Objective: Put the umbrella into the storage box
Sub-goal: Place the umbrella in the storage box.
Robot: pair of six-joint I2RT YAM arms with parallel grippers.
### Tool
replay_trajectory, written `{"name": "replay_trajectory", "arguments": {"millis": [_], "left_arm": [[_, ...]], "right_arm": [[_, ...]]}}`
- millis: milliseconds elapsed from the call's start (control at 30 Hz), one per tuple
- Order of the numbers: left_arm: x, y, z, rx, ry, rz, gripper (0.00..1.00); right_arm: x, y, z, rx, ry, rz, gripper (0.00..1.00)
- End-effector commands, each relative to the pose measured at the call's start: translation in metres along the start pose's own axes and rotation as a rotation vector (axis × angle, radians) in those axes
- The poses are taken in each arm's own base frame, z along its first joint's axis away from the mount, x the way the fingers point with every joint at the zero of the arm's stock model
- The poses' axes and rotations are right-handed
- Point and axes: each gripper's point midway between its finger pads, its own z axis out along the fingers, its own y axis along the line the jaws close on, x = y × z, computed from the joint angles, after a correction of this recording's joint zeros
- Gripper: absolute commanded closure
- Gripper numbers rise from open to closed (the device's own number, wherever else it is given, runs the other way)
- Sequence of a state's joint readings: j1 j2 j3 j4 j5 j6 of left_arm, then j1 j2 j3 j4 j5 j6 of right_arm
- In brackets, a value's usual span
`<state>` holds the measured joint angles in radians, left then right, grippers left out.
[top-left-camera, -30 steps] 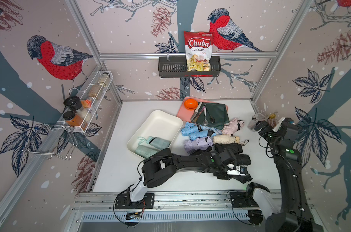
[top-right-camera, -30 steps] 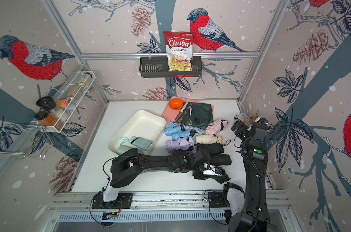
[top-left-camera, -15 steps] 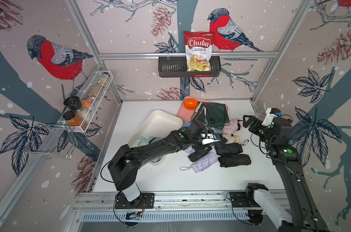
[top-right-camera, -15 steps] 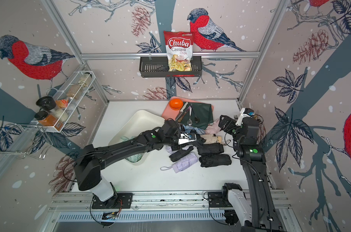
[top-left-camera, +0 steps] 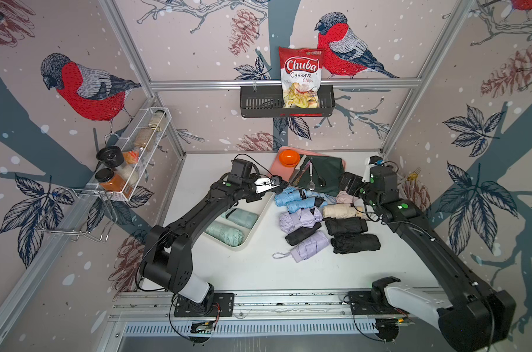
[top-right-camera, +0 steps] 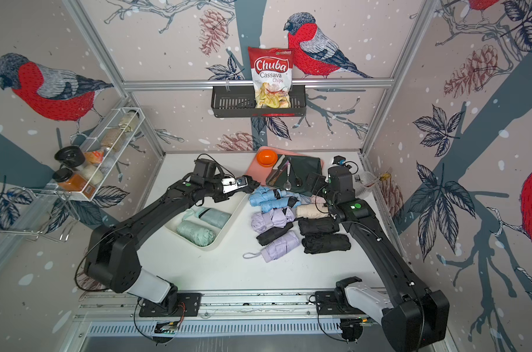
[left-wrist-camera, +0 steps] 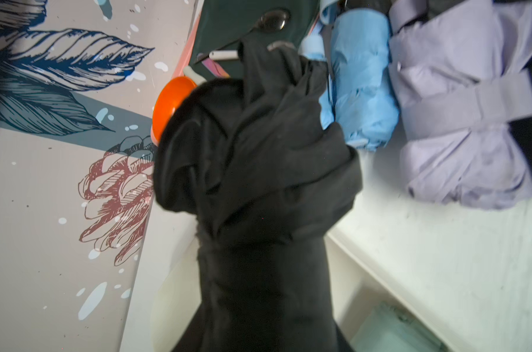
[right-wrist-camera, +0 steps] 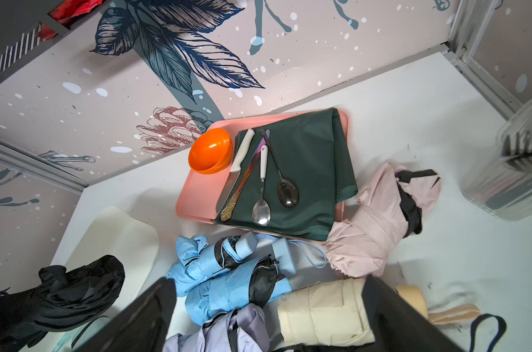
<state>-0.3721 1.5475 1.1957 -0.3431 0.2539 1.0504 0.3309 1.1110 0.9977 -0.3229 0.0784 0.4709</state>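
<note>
My left gripper is shut on a black folded umbrella, which fills the left wrist view and hides the jaws. It hangs over the far end of the cream-white storage box, seen also in the right wrist view as the black umbrella above the box's rim. Two mint-green umbrellas lie in the box. My right gripper stands open above the pile, with a cream umbrella and blue ones below its fingers.
Several folded umbrellas, blue, lilac and black, lie right of the box. A pink tray at the back holds an orange bowl, green cloth and cutlery. A clear cup stands far right; a wire rack hangs left.
My left arm swung from the front of the pile back and left, carrying a black umbrella to the box's far end. My right arm moved in over the pile, still open.
</note>
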Motion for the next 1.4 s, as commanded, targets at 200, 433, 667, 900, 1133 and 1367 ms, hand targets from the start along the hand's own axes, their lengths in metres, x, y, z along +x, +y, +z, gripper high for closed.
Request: {"name": "replay_trajectory", "arguments": {"millis": [200,433,667,900,1133,1367], "left_arm": [[0.06,0.018,0.018,0.067,0.138,0.059,1.0],[0.088,0.013,0.046,0.136,0.224,0.06,0.99],[0.104,0.016,0.077,0.167,0.269,0.081,0.91],[0.121,0.016,0.094,0.195,0.342,0.102,0.61],[0.117,0.022,0.099,0.17,0.343,0.118,0.04],[0.102,0.036,0.086,0.114,0.312,0.101,0.03]], "right_arm": [[-0.012,0.01,0.011,0.011,-0.042,0.014,0.0],[-0.009,0.019,0.023,0.005,-0.016,0.01,0.0],[-0.002,0.027,0.034,-0.001,0.009,0.001,0.0],[0.005,0.04,0.048,-0.024,0.039,-0.011,0.0],[0.012,0.052,0.06,-0.035,0.066,-0.038,0.0],[0.01,0.057,0.059,-0.045,0.068,-0.054,0.0]]}}
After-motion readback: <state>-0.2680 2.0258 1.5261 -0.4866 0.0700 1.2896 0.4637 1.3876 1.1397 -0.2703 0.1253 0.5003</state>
